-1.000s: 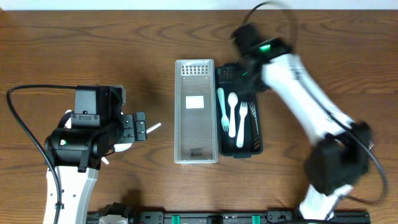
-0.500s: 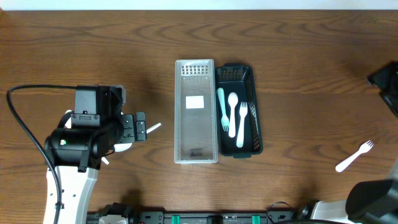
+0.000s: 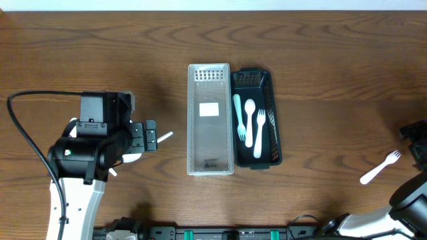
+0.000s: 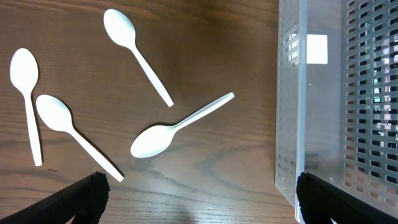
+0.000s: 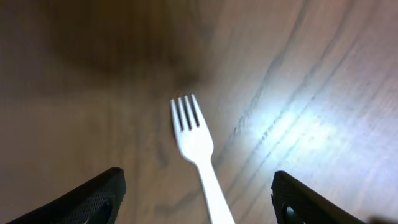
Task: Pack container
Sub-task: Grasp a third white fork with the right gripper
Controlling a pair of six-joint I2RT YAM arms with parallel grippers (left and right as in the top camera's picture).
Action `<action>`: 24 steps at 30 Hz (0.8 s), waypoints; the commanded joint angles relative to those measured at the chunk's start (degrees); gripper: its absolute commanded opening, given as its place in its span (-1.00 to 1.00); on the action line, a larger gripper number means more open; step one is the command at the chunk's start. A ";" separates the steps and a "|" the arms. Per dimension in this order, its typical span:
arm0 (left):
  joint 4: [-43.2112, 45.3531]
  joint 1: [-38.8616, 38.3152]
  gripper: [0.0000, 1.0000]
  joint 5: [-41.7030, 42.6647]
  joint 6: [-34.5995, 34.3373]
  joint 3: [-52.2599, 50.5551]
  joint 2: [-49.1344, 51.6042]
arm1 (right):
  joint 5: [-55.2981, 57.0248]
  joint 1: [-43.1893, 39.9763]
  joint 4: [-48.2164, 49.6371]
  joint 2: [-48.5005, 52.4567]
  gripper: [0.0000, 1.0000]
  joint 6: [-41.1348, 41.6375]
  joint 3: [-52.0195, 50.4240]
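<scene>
Right gripper [image 5: 200, 200] has swung away from the dark bin [image 3: 276, 143] to the right edge of the table [image 3: 333, 53]. It hovers over a white fork [image 5: 194, 140], fingers spread wide on either side of it, gripping nothing. Left gripper [image 4: 202, 202] is also wide open and empty, above four white spoons [image 4: 177, 127] lying loose on the wood. Near the spoons stands a clear perforated bin [image 3: 210, 143]. The dark bin sits against its right side and holds white cutlery [image 3: 248, 123], including a spoon and a fork.
</scene>
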 commanded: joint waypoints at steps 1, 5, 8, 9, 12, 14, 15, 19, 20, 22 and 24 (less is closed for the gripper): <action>-0.09 0.35 0.96 0.17 -0.33 0.61 0.07 | -0.22 -0.55 2.01 2.10 0.58 -1.60 -2.21; -0.09 0.35 0.96 0.20 -0.35 0.61 0.07 | -0.24 -0.55 4.33 4.83 0.59 -2.01 -3.21; -0.11 0.35 0.96 0.20 -0.35 0.61 0.07 | -0.28 -0.48 5.95 6.21 0.60 -2.82 -3.37; -0.11 0.35 0.96 0.20 -0.35 0.61 0.07 | -0.31 -0.42 6.51 6.69 0.60 -3.10 -3.39; -0.09 0.35 0.96 0.20 -0.35 0.61 0.07 | -0.81 0.02 8.17 8.04 0.62 -5.16 -3.37; -0.09 0.35 0.96 0.20 -0.35 0.61 0.07 | -0.90 0.39 8.59 8.85 0.64 -6.38 -3.39; -0.09 0.35 0.96 0.20 -0.35 0.61 0.07 | -0.87 0.48 8.66 9.22 0.64 -6.49 -3.39; -0.07 0.35 0.96 0.20 -0.35 0.61 0.07 | -1.05 1.09 8.72 10.78 0.68 -7.74 -3.39; -0.07 0.35 0.96 0.20 -0.33 0.61 0.07 | -1.07 1.25 8.72 11.17 0.68 -8.02 -3.39; -0.02 0.35 0.96 0.20 -0.35 0.61 0.07 | -1.07 1.60 8.59 11.96 0.68 -8.17 -3.39; 0.15 0.35 0.96 0.20 -0.33 0.61 0.07 | -1.07 1.90 8.37 12.50 0.66 -8.39 -3.39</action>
